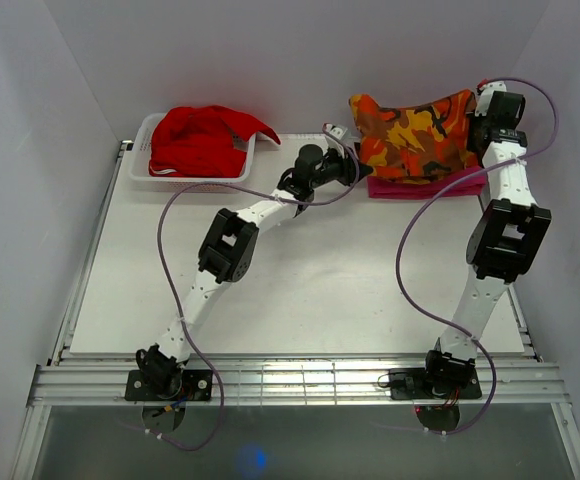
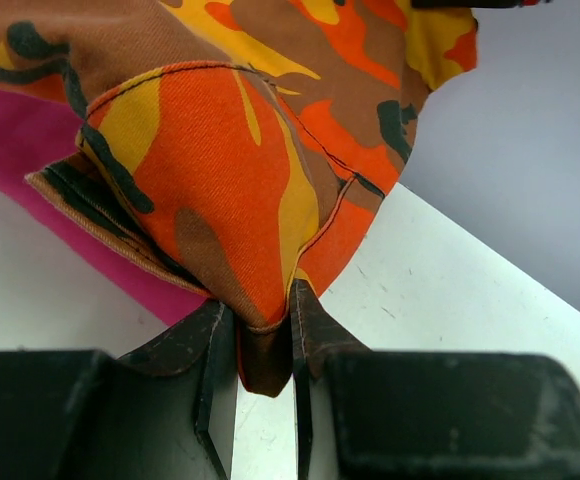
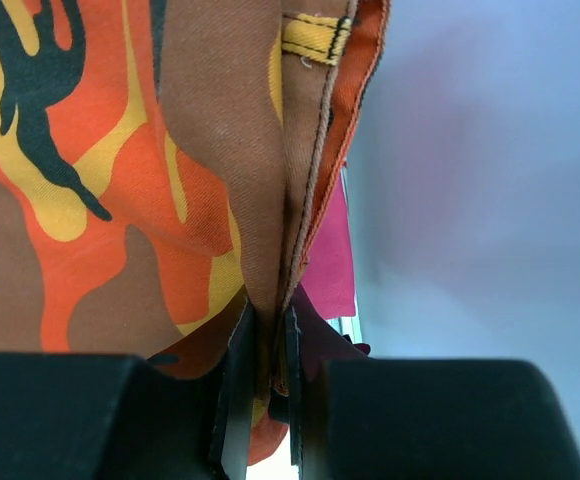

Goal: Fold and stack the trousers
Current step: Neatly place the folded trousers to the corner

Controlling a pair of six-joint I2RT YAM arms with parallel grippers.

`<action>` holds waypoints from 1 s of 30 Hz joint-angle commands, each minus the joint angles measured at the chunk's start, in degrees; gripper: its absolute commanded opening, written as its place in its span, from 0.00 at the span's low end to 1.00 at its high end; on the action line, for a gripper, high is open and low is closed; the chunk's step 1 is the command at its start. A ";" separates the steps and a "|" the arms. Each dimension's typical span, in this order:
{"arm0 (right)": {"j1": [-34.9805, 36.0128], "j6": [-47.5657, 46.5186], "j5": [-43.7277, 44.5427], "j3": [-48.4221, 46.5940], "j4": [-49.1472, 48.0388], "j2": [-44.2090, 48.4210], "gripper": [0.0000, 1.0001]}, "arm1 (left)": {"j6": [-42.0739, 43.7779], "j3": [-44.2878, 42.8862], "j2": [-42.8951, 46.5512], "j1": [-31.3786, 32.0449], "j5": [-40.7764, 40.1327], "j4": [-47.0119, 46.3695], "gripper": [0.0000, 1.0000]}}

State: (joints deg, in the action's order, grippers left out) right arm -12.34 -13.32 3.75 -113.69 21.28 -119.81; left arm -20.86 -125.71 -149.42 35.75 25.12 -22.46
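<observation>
Table (image 1: 300,290): white work surface, the arms bolted at its 6 o'clock edge. Trousers (image 1: 415,135): at the table's 1 o'clock corner, a compact folded bundle in orange, red, yellow, brown and black camouflage. Stiff twill weave with stitched seams, a yellow belt loop showing in the right wrist view. The two upper corners are drawn up into peaks, and the middle sags onto the cloth beneath. Judged to be held this way so that the fold stays closed and square while it is set on the stack; folding looks done, and release remains. Basket (image 1: 142,140): white, at 11 o'clock, well apart from the trousers, holding a heaped red garment (image 1: 200,140) that neither arm touches. Pink cloth (image 1: 410,188): plain, folded, lying directly under the trousers, its edge showing at their 6 o'clock side; it looks like the base of the stack. Left gripper (image 2: 263,330): at the trousers' 9 o'clock end, jaws clamped on a folded corner of the fabric, which bulges out above the fingertips. Right gripper (image 3: 268,340): at the trousers' 2 o'clock corner, jaws nearly together and pinching a thin seamed edge. The two opposed grips likely keep the bundle spread between the arms.
</observation>
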 commanded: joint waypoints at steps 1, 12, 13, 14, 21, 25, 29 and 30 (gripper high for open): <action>-1.72 -2.32 5.30 -4.61 -9.24 -0.68 0.08 | -4.26 -4.01 -1.56 -0.50 2.56 -15.41 0.00; -2.69 -4.17 9.61 -4.53 -13.27 -4.12 0.08 | -4.01 -8.59 -10.01 -0.24 -1.04 -23.33 0.00; -2.69 -4.17 9.96 -2.78 -14.85 -3.94 0.08 | -4.01 -8.67 -10.79 -0.24 -1.13 -23.94 0.00; -2.69 -4.43 10.31 -2.07 -15.56 -3.94 0.08 | -4.10 -8.67 -11.15 -0.24 -1.22 -24.82 0.00; -3.74 -5.22 12.60 -0.57 -18.11 -5.87 0.08 | -3.92 -11.05 -13.70 -0.33 -0.96 -25.44 0.00; -4.18 -5.66 13.74 -2.85 -17.15 -8.07 0.08 | -4.97 -11.84 -15.19 -0.33 -1.30 -25.44 0.00; -4.45 -6.54 14.79 -0.84 -17.58 -8.77 0.08 | -4.72 -11.49 -16.33 -0.33 -1.39 -25.53 0.00; -4.54 -6.72 14.97 -0.48 -18.11 -9.12 0.08 | -4.37 -11.49 -16.77 -0.33 -1.31 -25.44 0.00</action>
State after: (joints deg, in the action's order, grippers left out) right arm -13.17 -17.19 10.46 -113.45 12.95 -129.88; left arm -26.26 -135.00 -167.17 36.99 25.82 -42.70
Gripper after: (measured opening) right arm 0.175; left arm 0.303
